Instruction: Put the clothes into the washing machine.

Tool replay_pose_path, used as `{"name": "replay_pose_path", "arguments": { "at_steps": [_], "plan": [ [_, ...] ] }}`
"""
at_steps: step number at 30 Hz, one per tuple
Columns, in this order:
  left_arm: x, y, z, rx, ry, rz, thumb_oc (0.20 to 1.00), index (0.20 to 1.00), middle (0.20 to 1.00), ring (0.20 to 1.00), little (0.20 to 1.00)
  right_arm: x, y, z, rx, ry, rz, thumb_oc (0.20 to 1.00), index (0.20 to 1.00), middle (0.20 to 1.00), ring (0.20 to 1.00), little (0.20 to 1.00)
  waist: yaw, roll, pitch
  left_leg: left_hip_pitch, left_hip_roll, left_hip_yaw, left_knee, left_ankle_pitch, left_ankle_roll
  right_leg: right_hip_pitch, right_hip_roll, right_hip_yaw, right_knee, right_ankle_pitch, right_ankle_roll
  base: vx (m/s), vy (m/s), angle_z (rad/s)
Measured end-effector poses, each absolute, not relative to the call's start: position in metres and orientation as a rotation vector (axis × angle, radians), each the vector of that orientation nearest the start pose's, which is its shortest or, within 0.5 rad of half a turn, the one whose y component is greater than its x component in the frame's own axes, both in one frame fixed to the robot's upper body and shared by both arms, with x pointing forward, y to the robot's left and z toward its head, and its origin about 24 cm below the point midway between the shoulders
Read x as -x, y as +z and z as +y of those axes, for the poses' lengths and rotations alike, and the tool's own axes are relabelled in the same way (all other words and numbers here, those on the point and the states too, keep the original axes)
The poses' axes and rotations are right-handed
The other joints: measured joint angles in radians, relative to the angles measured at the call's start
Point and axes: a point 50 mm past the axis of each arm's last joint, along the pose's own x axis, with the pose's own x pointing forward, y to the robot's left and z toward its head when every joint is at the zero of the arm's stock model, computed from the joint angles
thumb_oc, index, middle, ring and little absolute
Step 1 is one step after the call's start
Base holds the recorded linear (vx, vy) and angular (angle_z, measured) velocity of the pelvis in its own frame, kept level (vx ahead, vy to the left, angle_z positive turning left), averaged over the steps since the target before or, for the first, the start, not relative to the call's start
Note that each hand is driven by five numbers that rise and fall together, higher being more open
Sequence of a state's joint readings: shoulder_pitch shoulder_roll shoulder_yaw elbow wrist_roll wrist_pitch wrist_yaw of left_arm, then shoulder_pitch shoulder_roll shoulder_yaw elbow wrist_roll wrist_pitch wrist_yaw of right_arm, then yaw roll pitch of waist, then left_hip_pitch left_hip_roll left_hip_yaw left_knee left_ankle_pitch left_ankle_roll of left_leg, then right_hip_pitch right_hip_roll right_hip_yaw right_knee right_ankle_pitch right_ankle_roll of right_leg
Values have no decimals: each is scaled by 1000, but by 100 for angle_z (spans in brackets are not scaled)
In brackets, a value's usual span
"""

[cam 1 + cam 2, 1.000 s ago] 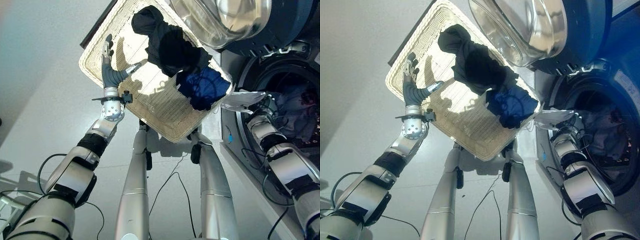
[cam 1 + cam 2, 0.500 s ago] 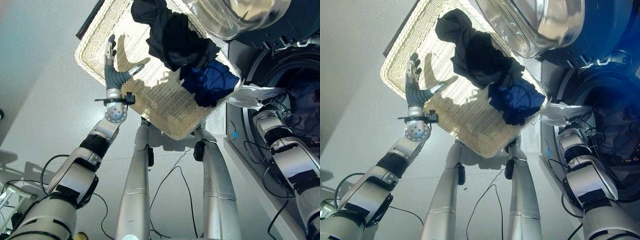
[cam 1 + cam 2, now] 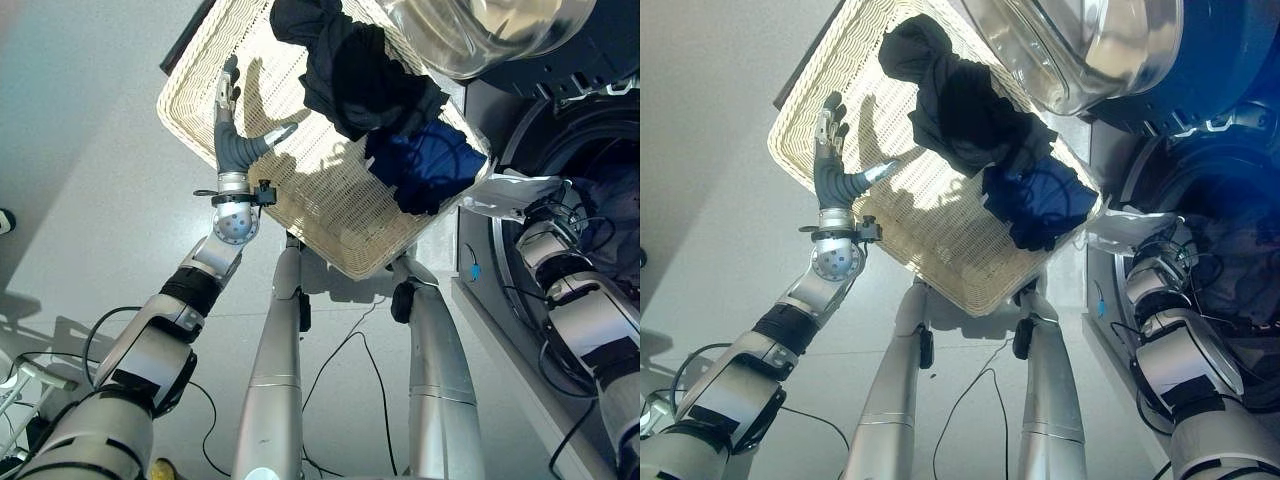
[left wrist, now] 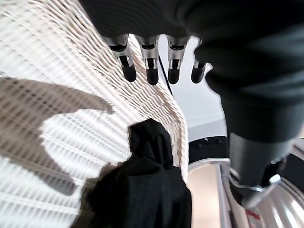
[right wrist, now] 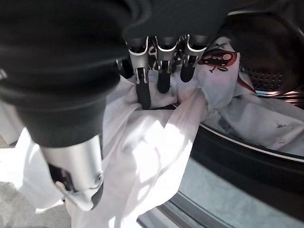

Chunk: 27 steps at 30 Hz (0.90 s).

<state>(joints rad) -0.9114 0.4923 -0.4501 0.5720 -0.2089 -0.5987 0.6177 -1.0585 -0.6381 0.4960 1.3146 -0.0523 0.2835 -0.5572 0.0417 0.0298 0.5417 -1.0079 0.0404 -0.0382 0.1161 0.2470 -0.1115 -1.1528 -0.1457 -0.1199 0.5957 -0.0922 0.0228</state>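
A cream wicker basket [image 3: 330,215] holds a heap of black clothes [image 3: 360,75] and a dark blue garment [image 3: 425,165] at its side nearest the washer. My left hand [image 3: 232,145] hovers open over the basket's bare left part, fingers [image 4: 151,71] straight, a little short of the black clothes [image 4: 142,190]. My right hand [image 5: 142,88] is at the washing machine's round opening [image 3: 590,170], open, its fingers resting in a white garment [image 3: 510,192] that drapes over it and hangs across the rim. More pale cloth with a red print [image 5: 223,71] lies inside the drum.
The washer's glass door [image 3: 480,30] stands swung open above the basket's far corner. The dark rubber rim [image 5: 247,156] of the opening runs just under the white garment. Grey floor [image 3: 90,200] lies to the basket's left.
The whole picture has shifted, so the camera moved. My left hand has edged slightly further over the basket. My right hand stays at the opening with the white garment.
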Motion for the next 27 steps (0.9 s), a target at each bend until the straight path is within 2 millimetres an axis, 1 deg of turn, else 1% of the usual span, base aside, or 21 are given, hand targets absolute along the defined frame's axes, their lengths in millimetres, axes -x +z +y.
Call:
{"name": "replay_pose_path", "arguments": {
  "at_steps": [6,7,8,11,12,13,14,18,22,27],
  "plan": [
    [-358,238,148,-169,162,-901,1000,1000,1000,1000,1000,-369,152,-329,1178,-794,352,1000,1000,1000,1000,1000,-1,0,0,-5,0,0,0,0,0,-5,0,0,1,0,0,0,0,0],
    [-358,238,148,-168,162,-902,1000,1000,1000,1000,1000,-371,156,-328,1193,-792,346,1000,1000,1000,1000,1000,0,0,0,-6,0,0,0,0,0,-6,0,0,1,0,0,0,0,0],
    [-358,238,148,-168,161,-903,1000,1000,1000,1000,1000,-370,155,-329,1235,-781,365,1000,1000,1000,1000,1000,0,1,0,-7,0,0,0,0,0,-7,0,0,1,0,0,0,0,0],
    [-357,240,147,-163,156,-911,1000,1000,1000,1000,1000,-371,160,-330,1270,-776,385,1000,1000,1000,1000,1000,0,1,-1,-15,0,-1,1,0,0,-14,0,0,1,0,0,0,0,0],
    [-355,241,145,-157,148,-920,1000,1000,1000,1000,1000,-371,162,-331,1312,-780,400,542,542,542,542,542,1,1,-1,-21,-1,-2,2,0,-1,-22,-1,0,4,0,0,0,0,0],
    [-355,241,145,-157,148,-920,1000,1000,1000,1000,1000,-371,162,-331,1312,-780,400,542,542,542,542,542,1,1,-1,-21,-1,-2,2,0,-1,-22,-1,0,4,0,0,0,0,0],
    [-355,242,144,-154,146,-924,1000,1000,1000,1000,1000,-370,163,-332,1334,-783,424,200,200,200,200,200,1,1,-1,-27,-2,-3,2,3,-2,-29,-2,0,7,0,0,0,0,0],
    [-354,241,144,-149,144,-924,1000,1000,1000,1000,1000,-369,165,-334,1362,-781,450,200,200,200,200,200,5,1,-1,-34,-3,-11,1,5,-4,-36,-2,-1,17,-7,-2,9,7,4],
    [-351,240,142,-141,133,-925,1000,1000,1000,1000,1000,-368,172,-339,1368,-773,462,200,200,200,200,200,8,1,-1,-34,-3,-13,1,6,-6,-41,-3,-2,28,-10,-7,0,0,0],
    [-351,241,140,-137,130,-924,1000,1000,1000,1000,1000,-368,173,-340,1365,-771,465,200,200,200,200,200,10,3,-1,-34,-2,-14,1,7,-8,-42,-3,-3,30,-12,-10,0,0,0]
  ]
}}
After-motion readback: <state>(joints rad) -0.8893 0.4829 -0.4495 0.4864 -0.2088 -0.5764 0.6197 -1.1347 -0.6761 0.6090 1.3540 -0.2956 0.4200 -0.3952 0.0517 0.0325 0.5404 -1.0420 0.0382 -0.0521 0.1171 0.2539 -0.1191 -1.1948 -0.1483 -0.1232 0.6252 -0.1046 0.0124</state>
